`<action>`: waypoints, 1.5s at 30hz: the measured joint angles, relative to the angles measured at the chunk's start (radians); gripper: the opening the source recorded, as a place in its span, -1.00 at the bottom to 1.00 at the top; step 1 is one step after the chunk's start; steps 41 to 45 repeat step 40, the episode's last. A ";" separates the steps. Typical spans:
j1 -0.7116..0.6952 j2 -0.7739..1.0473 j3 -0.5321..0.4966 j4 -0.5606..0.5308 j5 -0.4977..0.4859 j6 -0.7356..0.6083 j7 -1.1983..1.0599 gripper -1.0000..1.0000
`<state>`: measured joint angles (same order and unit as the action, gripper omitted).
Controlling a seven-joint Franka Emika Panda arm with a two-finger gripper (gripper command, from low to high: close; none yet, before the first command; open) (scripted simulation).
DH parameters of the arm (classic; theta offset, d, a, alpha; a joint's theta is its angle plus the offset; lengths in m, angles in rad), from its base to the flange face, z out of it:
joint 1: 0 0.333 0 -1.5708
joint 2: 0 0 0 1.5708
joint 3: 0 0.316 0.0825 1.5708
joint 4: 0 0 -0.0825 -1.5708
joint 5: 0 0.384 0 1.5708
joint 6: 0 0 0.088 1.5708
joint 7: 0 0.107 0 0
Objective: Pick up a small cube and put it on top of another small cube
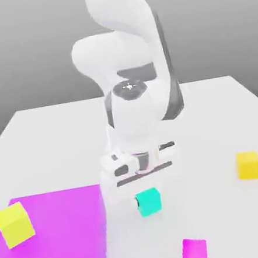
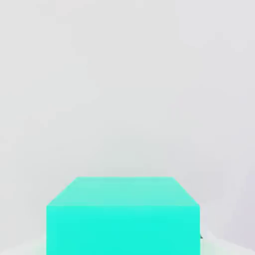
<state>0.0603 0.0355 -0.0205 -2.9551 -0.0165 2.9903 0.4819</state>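
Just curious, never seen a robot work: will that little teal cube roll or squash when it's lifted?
The teal cube has flat faces and sharp edges, so it probably won't roll. It looks solid, likely stiff. Its smooth sides might be somewhat slippery.
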 joint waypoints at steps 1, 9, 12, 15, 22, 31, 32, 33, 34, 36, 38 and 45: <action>0.003 -0.036 -0.003 -0.007 0.000 -0.029 -0.001 -1.00; 0.132 -0.128 0.063 0.019 0.030 -0.147 -0.139 -1.00; 0.195 -0.134 0.101 0.039 0.042 -0.174 -0.208 -1.00; 0.255 -0.141 0.140 0.060 0.053 -0.201 -0.276 -1.00; 0.399 -0.158 0.229 0.108 0.079 -0.265 -0.434 -1.00; 0.559 -0.144 0.332 0.165 0.092 -0.306 -0.607 -1.00; 0.563 -0.113 0.330 0.167 0.074 -0.279 -0.599 -1.00; 0.561 -0.079 0.329 0.168 0.050 -0.247 -0.583 -1.00; 0.565 -0.043 0.322 0.170 0.021 -0.214 -0.564 -1.00; 0.570 0.031 0.299 0.173 -0.050 -0.146 -0.513 -1.00; 0.575 0.053 0.289 0.174 -0.073 -0.126 -0.497 1.00; 0.575 0.053 0.289 0.174 -0.073 -0.126 -0.497 1.00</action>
